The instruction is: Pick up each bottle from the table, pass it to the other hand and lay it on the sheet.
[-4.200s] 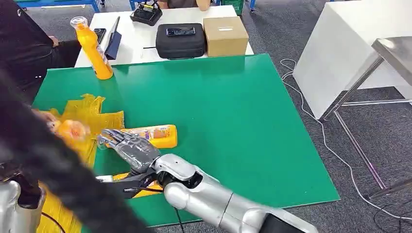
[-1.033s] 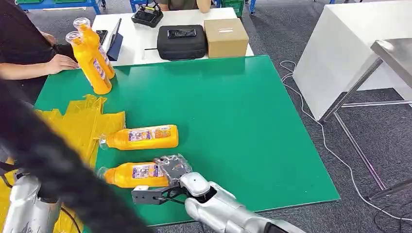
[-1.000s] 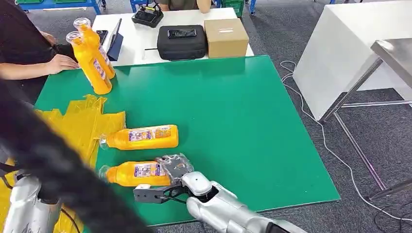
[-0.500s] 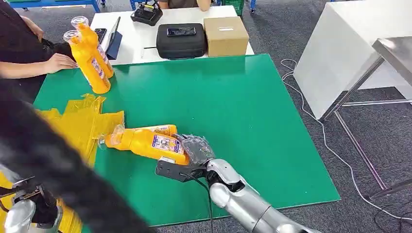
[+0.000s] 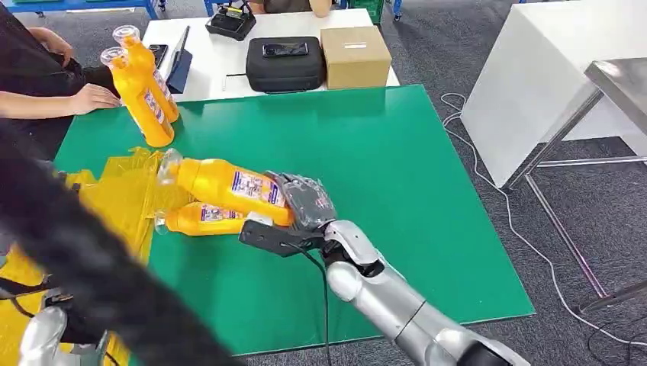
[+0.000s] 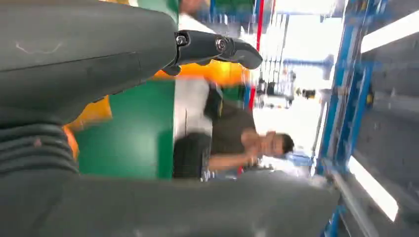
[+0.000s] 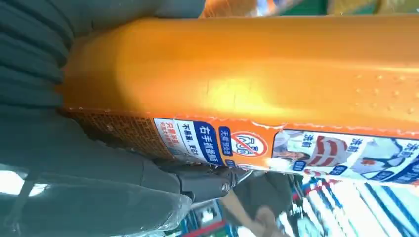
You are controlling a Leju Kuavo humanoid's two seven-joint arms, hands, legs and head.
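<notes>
Our right hand (image 5: 304, 206) grasps the lifted bottle (image 5: 225, 185); next, we judge, handover to our empty left hand (image 6: 89, 54).

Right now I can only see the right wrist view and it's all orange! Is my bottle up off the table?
Observer: Yes. The head view shows your right hand gripping the orange bottle by its bottom end, lifted over the green mat.
Operator: Which way is the top pointing?
Observer: Its cap points toward the yellow sheet.
Operator: Is anything under it?
Observer: A second orange bottle lies on the mat just below yours.
Operator: Is my other hand busy?
Observer: The left wrist view shows your left hand holding nothing.
</notes>
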